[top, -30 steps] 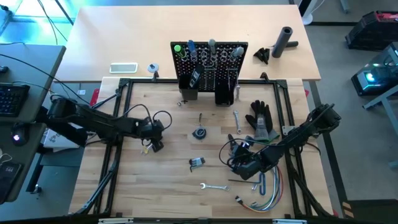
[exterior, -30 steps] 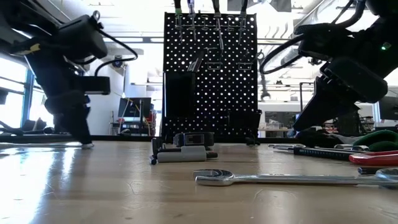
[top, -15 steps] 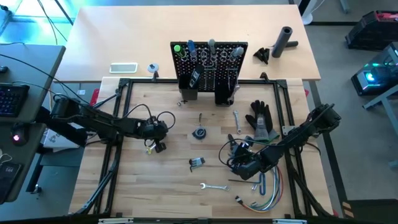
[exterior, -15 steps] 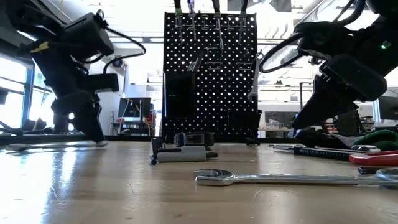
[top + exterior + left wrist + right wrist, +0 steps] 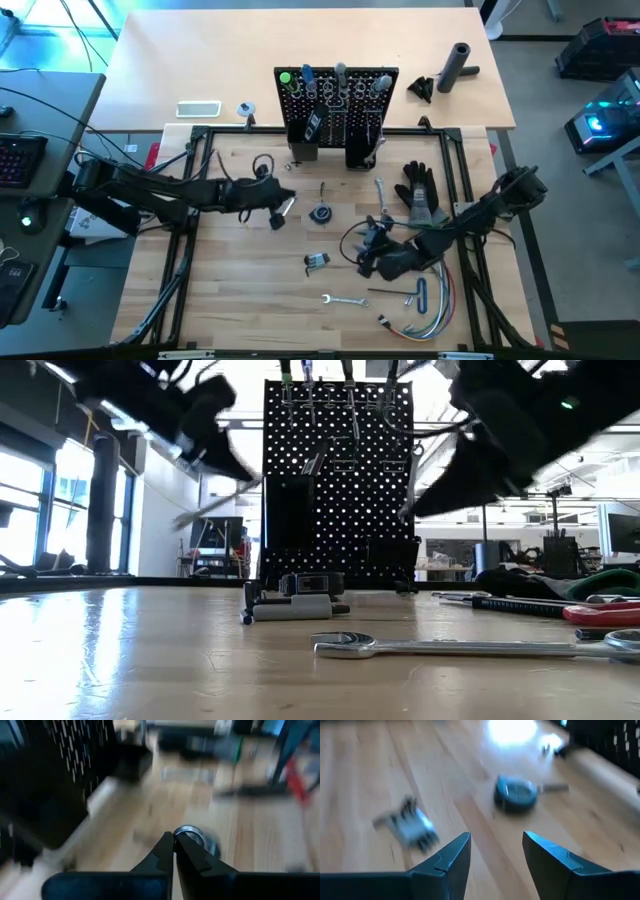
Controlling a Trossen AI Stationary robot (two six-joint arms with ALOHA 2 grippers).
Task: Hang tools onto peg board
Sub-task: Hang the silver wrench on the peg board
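Nearest the front edge of the worktop lies a silver wrench, flat on the wood, with a bundle of coloured wires to its right. Just behind it sits a small grey clamp-like tool piece. The right tool hangs low over the wood beside that piece, its fingers spread apart with nothing between them. Farther in, a round dark tape measure rests near the middle, and a black glove lies to the right with a small wrench beside it. The left tool is raised above the worktop left of the tape measure, its fingers pressed together on a thin silver tool that juts out at a slant. At the back edge stands the peg board, upright, with several tools already hanging along its top.
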